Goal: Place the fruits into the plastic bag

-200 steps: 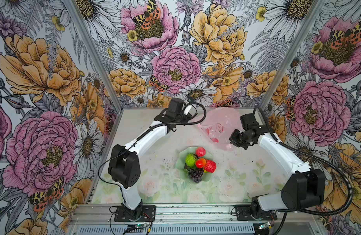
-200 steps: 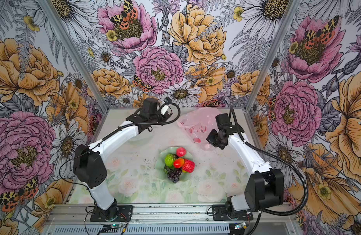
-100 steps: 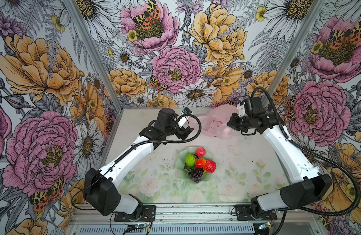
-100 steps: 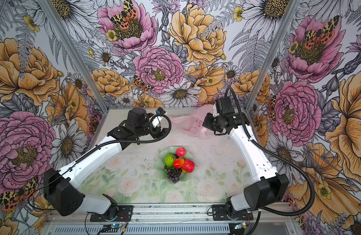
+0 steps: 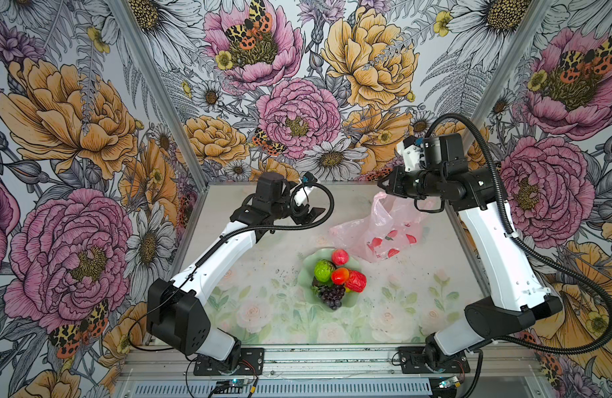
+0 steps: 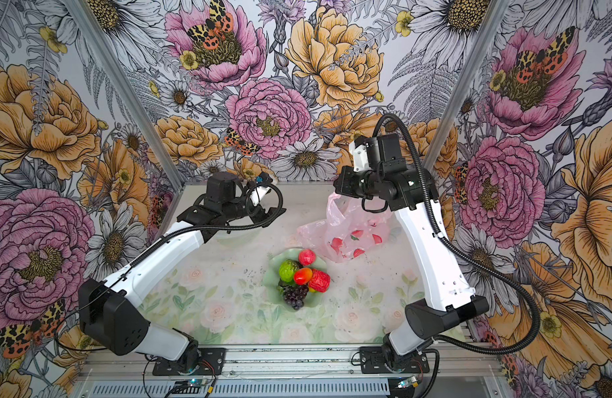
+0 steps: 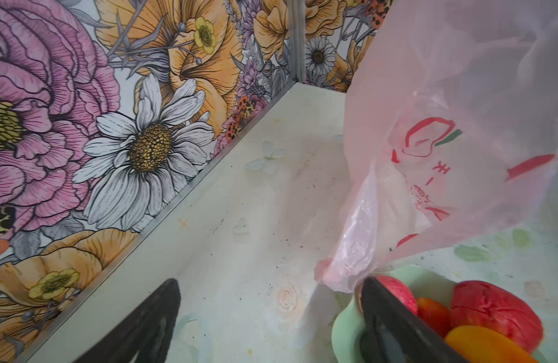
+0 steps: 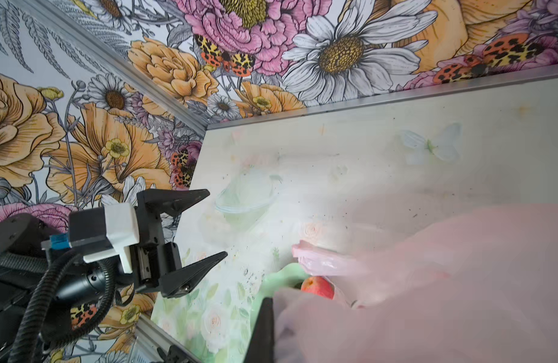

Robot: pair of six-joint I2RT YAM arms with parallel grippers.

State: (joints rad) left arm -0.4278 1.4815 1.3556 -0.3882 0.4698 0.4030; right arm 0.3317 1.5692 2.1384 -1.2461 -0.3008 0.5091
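Observation:
The plastic bag (image 5: 383, 231) (image 6: 345, 234), thin pale pink with red marks, hangs from my right gripper (image 5: 382, 187) (image 6: 338, 193), which is shut on its upper edge; its lower part is clear of the table. The fruits lie heaped in a pale green dish (image 5: 306, 272): pink-red ball (image 5: 340, 256), bumpy green (image 5: 324, 269), orange-red (image 5: 339, 275), glossy red (image 5: 356, 281), grape bunch (image 5: 333, 296). My left gripper (image 5: 311, 212) (image 7: 269, 283) stands open and empty, left of the bag. In the right wrist view the bag (image 8: 459, 283) hides all but one finger (image 8: 265, 330).
Flowered walls close the table at the back and both sides, with metal corner posts (image 5: 166, 103). Pale bare table (image 5: 263, 248) stretches between the left arm and the dish. The bag's lower corner hangs near the dish's rim (image 7: 343, 330) beside the pink-red ball (image 7: 397, 292).
My left gripper has opened, let go of the bag and drawn back. The right gripper has risen toward the back, lifting the bag's top with it.

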